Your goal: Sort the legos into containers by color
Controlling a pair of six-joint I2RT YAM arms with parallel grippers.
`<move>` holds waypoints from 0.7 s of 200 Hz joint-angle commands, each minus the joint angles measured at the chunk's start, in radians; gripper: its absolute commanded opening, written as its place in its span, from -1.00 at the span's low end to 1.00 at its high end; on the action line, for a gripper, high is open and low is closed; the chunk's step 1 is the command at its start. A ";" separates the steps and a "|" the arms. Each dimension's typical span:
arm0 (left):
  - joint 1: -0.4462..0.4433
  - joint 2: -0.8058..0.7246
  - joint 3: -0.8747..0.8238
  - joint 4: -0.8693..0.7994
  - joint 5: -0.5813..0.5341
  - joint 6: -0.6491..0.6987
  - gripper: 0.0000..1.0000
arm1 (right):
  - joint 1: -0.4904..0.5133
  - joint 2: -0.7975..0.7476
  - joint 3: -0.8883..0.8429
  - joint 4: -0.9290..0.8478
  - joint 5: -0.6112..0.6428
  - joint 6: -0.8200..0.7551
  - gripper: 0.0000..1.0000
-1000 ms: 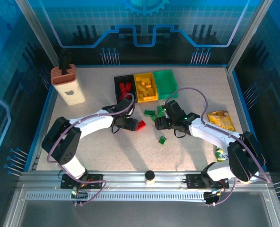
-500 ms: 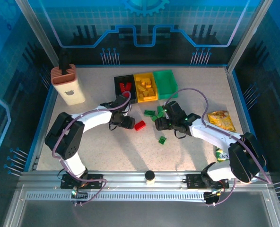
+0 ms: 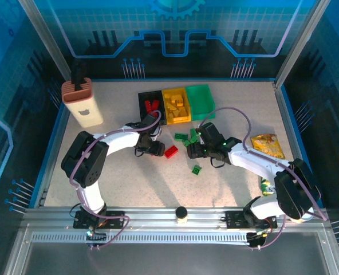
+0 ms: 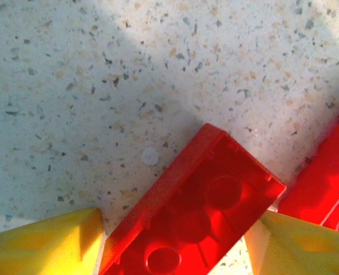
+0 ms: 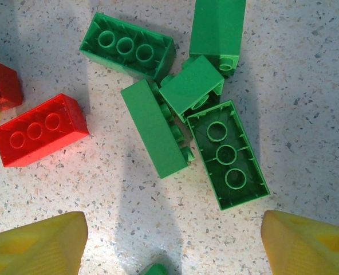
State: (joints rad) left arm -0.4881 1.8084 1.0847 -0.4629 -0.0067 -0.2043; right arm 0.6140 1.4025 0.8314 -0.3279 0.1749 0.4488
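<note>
A red lego (image 4: 198, 200) lies studs-down on the table with my left gripper (image 4: 175, 240) closing on it, a yellow finger on each side. A second red lego (image 4: 327, 172) rests just to its right. From above, the left gripper (image 3: 160, 149) is beside the red lego (image 3: 170, 151), below the black container (image 3: 142, 106). The yellow container (image 3: 165, 109) holds yellow legos, and the green container (image 3: 201, 102) stands to its right. My right gripper (image 5: 172, 246) is open above several green legos (image 5: 155, 129). One green lego (image 3: 196, 169) lies apart, nearer the front.
A beige-and-brown holder (image 3: 82, 103) stands at the back left. A yellow snack bag (image 3: 267, 145) lies at the right, and another bag (image 3: 267, 186) sits by the right arm's base. A small jar (image 3: 182, 213) sits at the front rail.
The left arm has swung in and its fingers are closing on the red lego, which has shifted slightly right. The right gripper has stayed above the green legos.
</note>
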 commanded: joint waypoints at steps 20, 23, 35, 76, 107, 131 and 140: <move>-0.007 0.048 0.053 0.028 0.007 -0.020 0.08 | -0.002 0.000 0.013 0.004 0.005 0.008 0.60; -0.006 0.050 0.055 0.028 0.007 -0.021 0.03 | -0.003 -0.001 0.011 0.005 0.006 0.009 0.61; -0.009 0.051 0.062 0.016 0.001 -0.025 -0.07 | -0.003 -0.003 0.002 0.008 0.009 0.011 0.60; -0.015 0.016 0.067 -0.008 -0.031 -0.044 -0.27 | -0.006 -0.009 -0.021 0.021 0.017 0.019 0.61; 0.002 -0.040 0.086 -0.008 -0.070 -0.080 -0.31 | -0.007 -0.008 -0.025 0.025 0.019 0.022 0.61; 0.055 -0.063 0.154 -0.016 -0.079 -0.108 -0.31 | -0.008 -0.012 -0.029 0.024 0.019 0.023 0.60; 0.076 -0.058 0.195 -0.024 -0.082 -0.111 -0.31 | -0.008 -0.015 -0.031 0.021 0.019 0.025 0.60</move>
State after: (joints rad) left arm -0.4656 1.7985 1.1740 -0.4770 -0.0566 -0.2749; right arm 0.6140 1.4025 0.8165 -0.3161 0.1791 0.4564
